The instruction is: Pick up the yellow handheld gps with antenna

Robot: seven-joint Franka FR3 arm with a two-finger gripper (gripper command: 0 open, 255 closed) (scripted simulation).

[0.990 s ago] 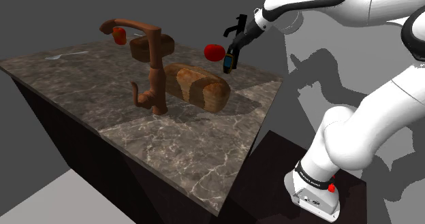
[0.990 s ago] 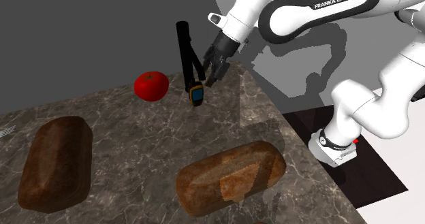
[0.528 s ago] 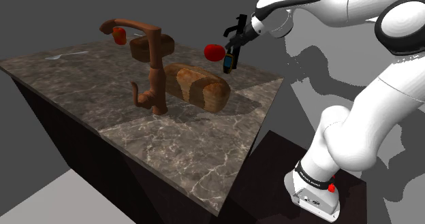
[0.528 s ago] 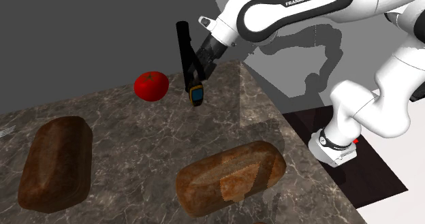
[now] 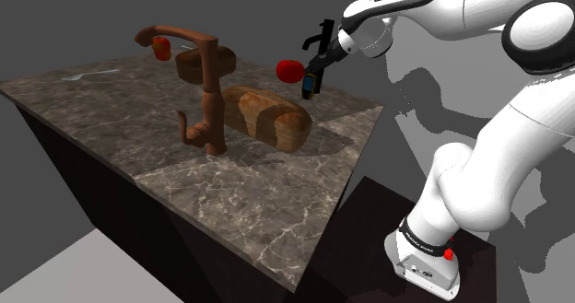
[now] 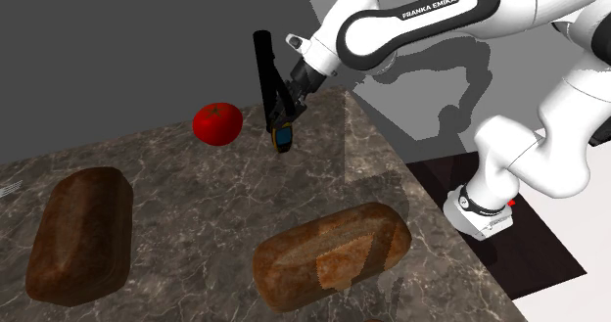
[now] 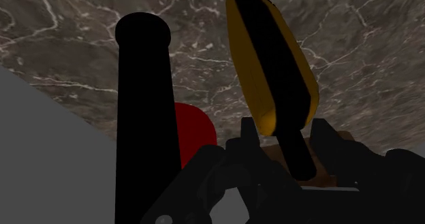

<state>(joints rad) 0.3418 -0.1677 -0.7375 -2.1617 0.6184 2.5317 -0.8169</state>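
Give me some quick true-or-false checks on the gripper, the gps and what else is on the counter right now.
1. The gripper is shut on the yellow gps. False: it is still open.
2. The tomato lies between the two loaves. False: it sits near the counter's far edge, just to the second exterior view's left of the gps.
3. Two bread loaves rest on the counter, one loaf and another loaf. True.
4. The faucet is white. False: it is brown.
5. The antenna of the gps is yellow. False: it is black; the yellow is on the body.
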